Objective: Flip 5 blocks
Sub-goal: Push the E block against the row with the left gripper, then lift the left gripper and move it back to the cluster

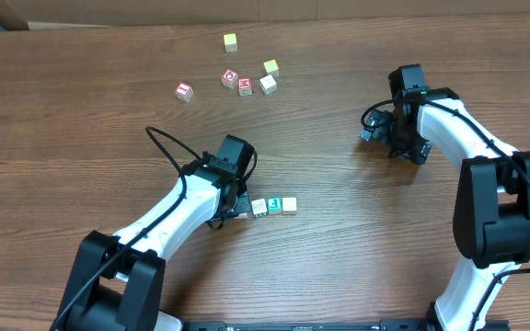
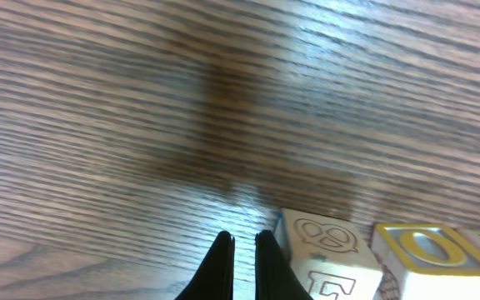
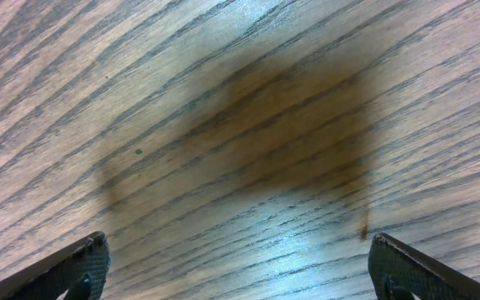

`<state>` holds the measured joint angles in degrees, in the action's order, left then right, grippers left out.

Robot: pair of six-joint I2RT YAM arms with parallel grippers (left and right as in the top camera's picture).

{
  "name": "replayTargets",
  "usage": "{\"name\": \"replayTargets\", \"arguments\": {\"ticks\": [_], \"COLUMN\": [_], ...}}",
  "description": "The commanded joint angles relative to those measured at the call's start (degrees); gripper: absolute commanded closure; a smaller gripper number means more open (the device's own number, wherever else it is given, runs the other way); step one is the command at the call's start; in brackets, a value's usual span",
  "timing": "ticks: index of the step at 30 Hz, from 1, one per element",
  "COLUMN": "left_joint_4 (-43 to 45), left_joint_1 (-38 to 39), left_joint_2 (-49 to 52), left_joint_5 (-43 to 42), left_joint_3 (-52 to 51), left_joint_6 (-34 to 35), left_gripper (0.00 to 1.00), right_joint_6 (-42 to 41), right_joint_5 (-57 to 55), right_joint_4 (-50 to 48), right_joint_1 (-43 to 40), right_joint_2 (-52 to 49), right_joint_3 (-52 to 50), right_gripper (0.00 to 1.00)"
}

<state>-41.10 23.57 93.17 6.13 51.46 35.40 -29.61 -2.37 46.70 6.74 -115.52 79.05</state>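
four blocks (image 1: 274, 206) are lined up just beside the left gripper (image 2: 243, 239), pinched together on nothing — perhaps already flipped; one is judged left. the right gripper (image 3: 238, 250) is spread wide, empty.

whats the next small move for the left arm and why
Probably push the shut left gripper sideways into the nearest whitish block to push it snug against the row: its closed tips sit low beside that block, at the end of a row of four, holding nothing.
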Motion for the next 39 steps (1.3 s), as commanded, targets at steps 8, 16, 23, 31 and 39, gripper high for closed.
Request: {"name": "replayTargets", "arguments": {"ticks": [8,16,23,31,39], "left_joint_4": [1.40,3.32,4.15,1.20,-10.05], "left_joint_1": [-0.33,-0.33,-0.33,-1.29,-4.28], "left_joint_2": [-0.55,-0.52,-0.52,-0.61,-0.68], "left_joint_5": [-4.39,-4.31,-4.31,-4.02,-2.64], "left_joint_3": [-0.37,-0.37,-0.37,2.49,14.78], "left_joint_6": [-0.70,-0.70,-0.72,-1.20,-5.14], "left_gripper": [0.96,0.95,0.95,0.96,0.96], "right_joint_6": [0.00,-0.02,-0.02,0.00,-0.02], "right_joint_5": [-0.57,-0.57,-0.57,-0.57,-0.57], "right_joint_4": [-0.15,-0.15,-0.15,-0.15,-0.15], "right_joint_1": [-0.02,-0.02,-0.02,-0.02,-0.02], "right_joint_2": [0.22,0.22,0.22,0.22,0.22], "right_joint_3": [-0.33,-0.33,-0.33,-0.33,-0.33], "right_gripper": [0.00,0.00,0.00,0.00,0.00]}}
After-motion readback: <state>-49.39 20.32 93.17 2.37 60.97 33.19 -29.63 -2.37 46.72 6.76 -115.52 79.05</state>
